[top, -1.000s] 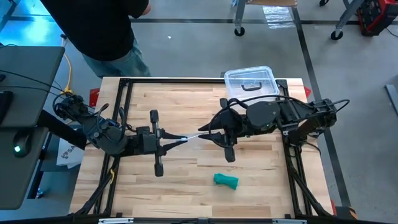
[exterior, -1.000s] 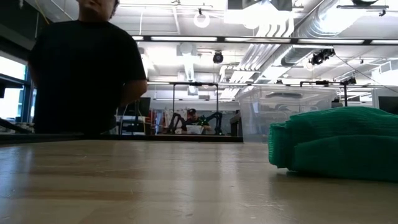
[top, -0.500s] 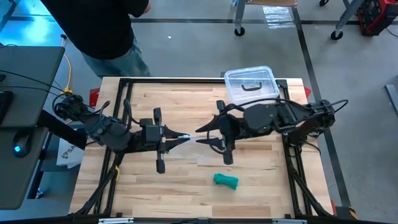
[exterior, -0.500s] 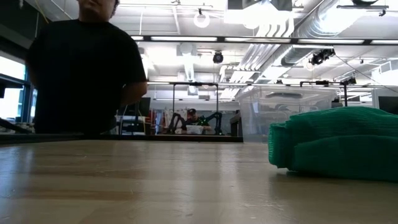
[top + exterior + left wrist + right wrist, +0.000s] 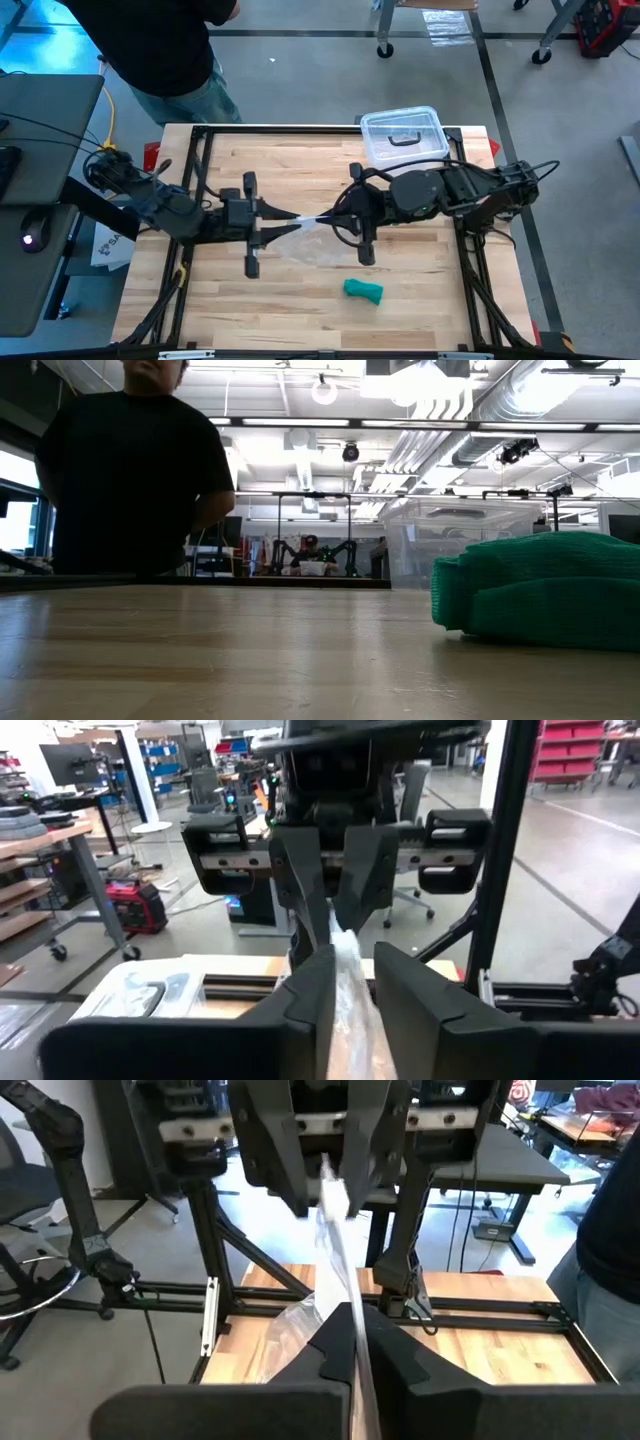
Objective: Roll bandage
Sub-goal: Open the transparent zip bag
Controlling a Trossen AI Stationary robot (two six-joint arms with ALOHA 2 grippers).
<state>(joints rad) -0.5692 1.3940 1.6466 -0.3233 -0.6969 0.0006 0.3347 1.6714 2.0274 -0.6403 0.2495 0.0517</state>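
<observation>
While crinkly clear plastic bag [image 5: 305, 222] is pinched by clamped right gripper [image 5: 327, 218] and left gripper [image 5: 290, 218] is opening around it, tension should be kept even; rolled green fabric bandage [image 5: 363, 290] lies untouched at 5 o'clock.

This is a robotics lab or workshop. The wooden tabletop [image 5: 300, 150] sits in a black metal frame on a bare concrete floor [image 5: 560, 110] marked with dark tape lines. Exposed ducts [image 5: 440, 420] and strip lights run overhead. Beyond stand another pair of robot arms [image 5: 315, 550], height-adjustable desks [image 5: 480, 1160], a red generator [image 5: 135, 908], shelves of red bins [image 5: 580, 760] and a person in black [image 5: 135, 470].
</observation>
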